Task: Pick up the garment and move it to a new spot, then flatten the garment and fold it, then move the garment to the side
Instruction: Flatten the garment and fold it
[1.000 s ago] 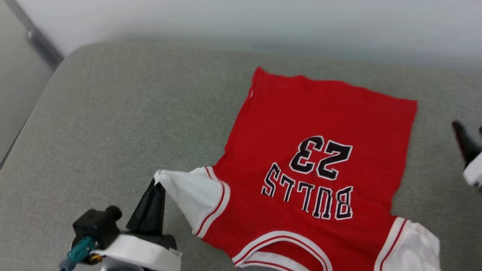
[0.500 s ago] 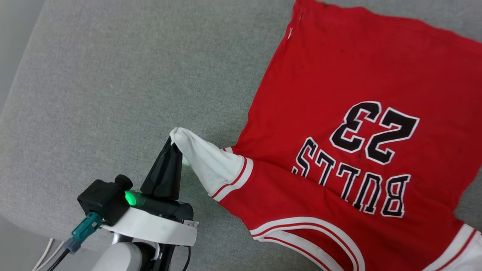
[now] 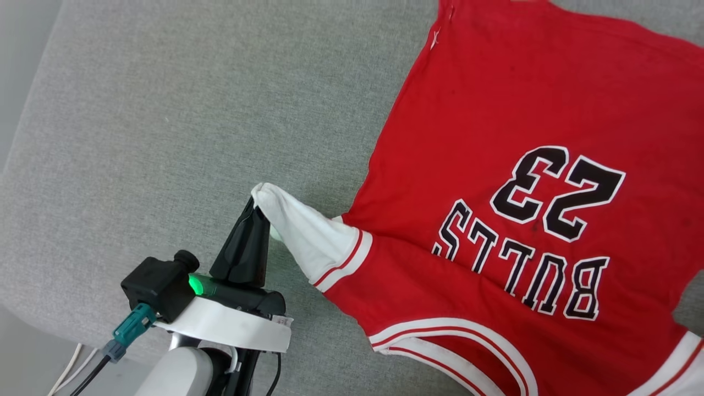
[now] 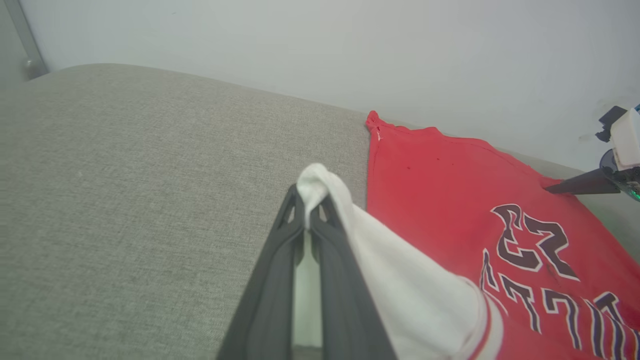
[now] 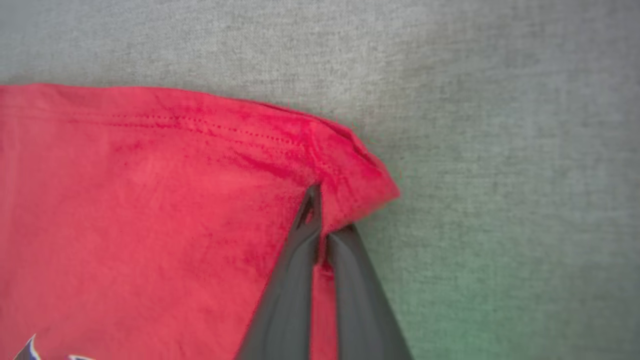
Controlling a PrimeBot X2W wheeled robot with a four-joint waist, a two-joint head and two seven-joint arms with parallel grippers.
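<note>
Garment [image 3: 484,137] lies spread print-up on the grey cushion [image 3: 165,121], its white sleeve end [image 3: 300,234] pinched in the clenched left hand [image 3: 256,204] and a red hem corner [image 5: 360,175] pinched in the clenched right hand [image 5: 330,210].

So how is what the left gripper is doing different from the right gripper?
The left gripper pinches the garment's white sleeve end; the right gripper pinches its red hem corner. The sleeve end bunches up over the left gripper's tips, while the hem corner just curls a little beside the right gripper's. Both are shut on the same garment.
</note>
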